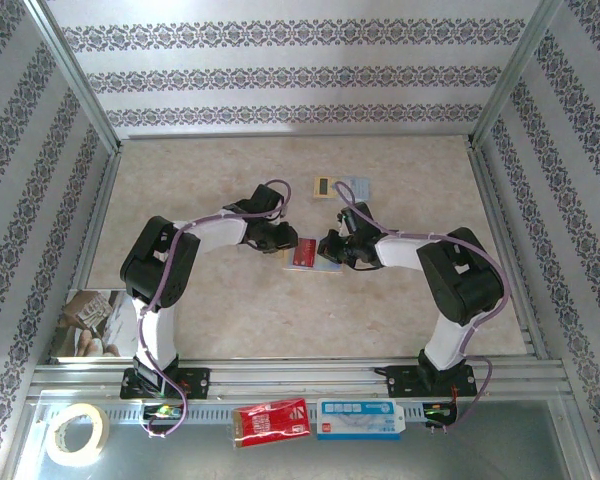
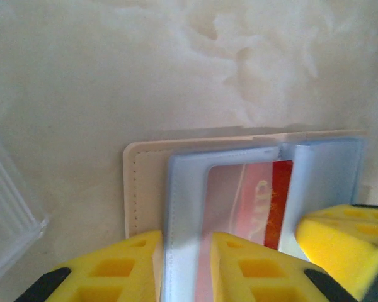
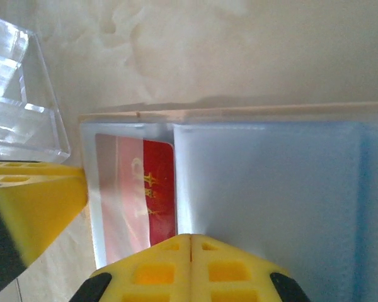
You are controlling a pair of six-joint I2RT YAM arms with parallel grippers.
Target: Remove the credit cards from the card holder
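Left pincer (image 2: 184,251) slightly parted astride a card holder (image 2: 143,189) leaf; right pincer (image 3: 190,245) closed at its edge. Best draw the red credit card (image 2: 278,201) out flat.

Beige marbled table top (image 1: 230,310). Yellow-and-pale-blue flat device with small screen (image 1: 340,187) lies toward far side. On metal ledge (image 1: 540,440) at near edge: masking tape roll (image 1: 77,433) far left, red packet (image 1: 271,421) near centre, white-and-blue box (image 1: 358,418) just beside it on right. Glossy printed sheet (image 1: 95,322) at left edge, content unclear. Clear plastic piece (image 3: 22,94) on table top. Striped patterned walls (image 1: 300,80) on three sides.
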